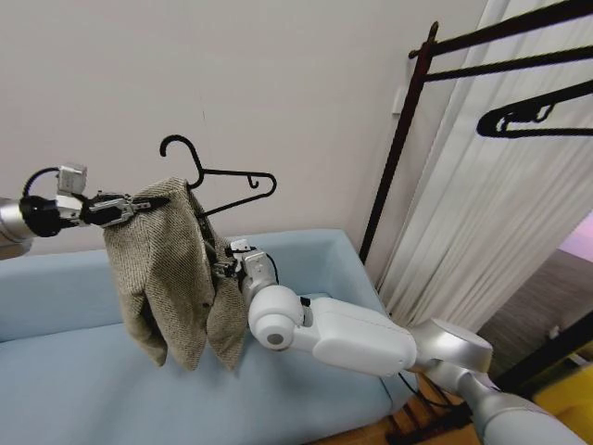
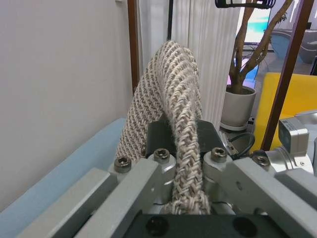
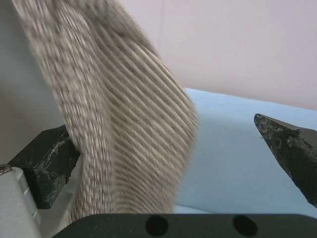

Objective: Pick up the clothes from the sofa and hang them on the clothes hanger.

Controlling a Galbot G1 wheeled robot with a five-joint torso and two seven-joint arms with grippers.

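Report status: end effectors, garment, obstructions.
Left end effector shut on beige knit garment, above sofa. Right end effector open beside it. Black hanger partly inside garment. Nothing in the way.

Sofa seat: the sofa (image 1: 65, 389) cushion lies bare under the hanging cloth (image 1: 171, 278), with open air between hem and seat.
Cloth: it drapes from the left gripper (image 1: 153, 202), whose fingers are clamped on its top fold, and it blocks the way between the two arms.
Hanger: the hanger (image 1: 222, 181) sticks one bare arm out of the cloth toward the rack (image 1: 398, 139).
Right gripper: the right gripper (image 3: 161, 126) has its fingers (image 3: 47, 163) spread wide. The cloth fills the part beside one finger, and the rest is open.
Rack: its pole stands at the sofa's right end, with free air between it and the hanger. A second hanger (image 1: 537, 116) hangs under the top bars, with the curtain (image 1: 463, 241) close behind.
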